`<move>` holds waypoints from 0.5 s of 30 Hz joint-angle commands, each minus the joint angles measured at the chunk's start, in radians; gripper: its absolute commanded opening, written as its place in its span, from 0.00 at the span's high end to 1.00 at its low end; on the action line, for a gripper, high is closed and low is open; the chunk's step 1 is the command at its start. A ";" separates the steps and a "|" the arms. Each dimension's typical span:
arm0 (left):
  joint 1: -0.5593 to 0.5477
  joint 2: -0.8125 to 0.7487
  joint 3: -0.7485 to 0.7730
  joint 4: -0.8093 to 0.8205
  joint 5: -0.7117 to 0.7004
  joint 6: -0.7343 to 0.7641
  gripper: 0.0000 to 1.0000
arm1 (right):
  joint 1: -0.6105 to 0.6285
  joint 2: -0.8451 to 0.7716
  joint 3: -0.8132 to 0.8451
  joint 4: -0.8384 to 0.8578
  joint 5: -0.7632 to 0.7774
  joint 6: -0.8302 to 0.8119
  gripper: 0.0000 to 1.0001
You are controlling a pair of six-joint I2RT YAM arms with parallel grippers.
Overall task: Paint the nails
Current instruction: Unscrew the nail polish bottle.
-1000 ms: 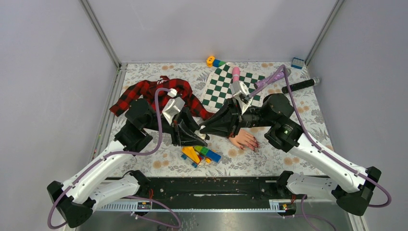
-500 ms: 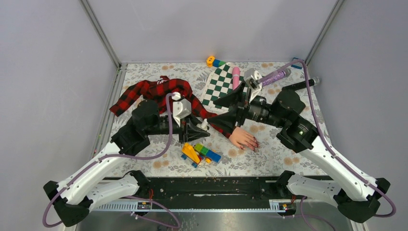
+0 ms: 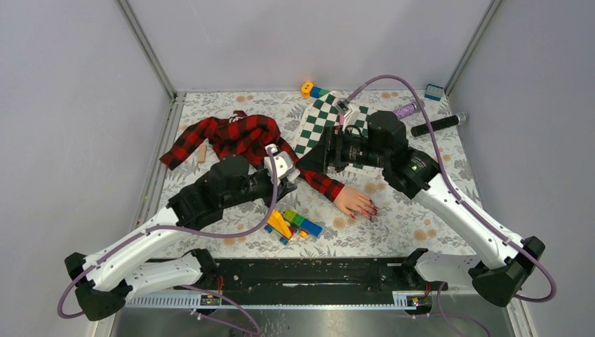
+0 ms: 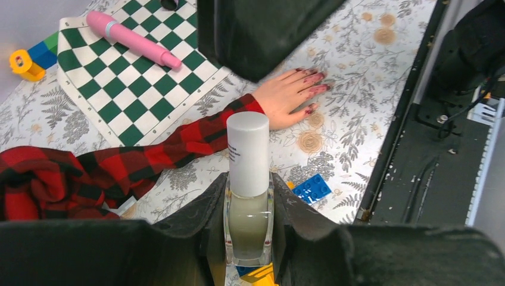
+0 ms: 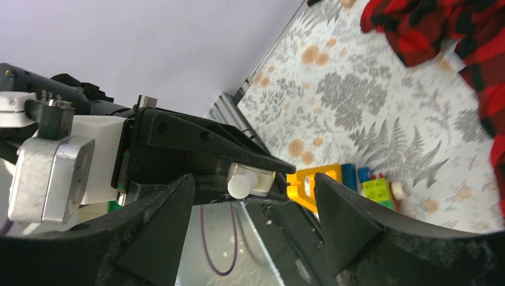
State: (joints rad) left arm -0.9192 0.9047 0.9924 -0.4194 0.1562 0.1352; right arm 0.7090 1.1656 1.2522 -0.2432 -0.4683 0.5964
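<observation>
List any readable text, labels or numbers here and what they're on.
Nothing can be read in any view.
On the white cap of the bottle: a few lines of small dark print, too small to read.
On the plaid shirt: a pale mark near the collar, too blurred to tell whether it is lettering.

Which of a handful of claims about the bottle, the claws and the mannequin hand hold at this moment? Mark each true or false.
1. The left claw is shut on the small bottle. True.
2. The bottle's white cap is off. False: it sits on the bottle.
3. The right claw is open and holds nothing. True.
4. The mannequin hand lies on the checkerboard. False: it lies on the floral cloth beside it.
5. The nails are unpainted. False: they look dark red.
</observation>
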 commanded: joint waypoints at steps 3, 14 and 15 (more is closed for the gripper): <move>-0.010 0.013 0.038 0.024 -0.094 0.021 1.00 | -0.007 0.029 0.013 0.026 -0.080 0.149 0.22; -0.012 0.015 0.040 0.024 -0.094 0.016 1.00 | 0.008 0.095 0.027 0.055 -0.136 0.197 0.42; -0.013 0.016 0.039 0.023 -0.094 0.017 1.00 | 0.012 0.098 0.031 0.050 -0.135 0.194 0.42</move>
State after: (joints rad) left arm -0.9249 0.9249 0.9924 -0.4252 0.0917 0.1421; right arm 0.7097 1.2541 1.2518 -0.2249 -0.5686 0.7692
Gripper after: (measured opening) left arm 0.255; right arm 0.581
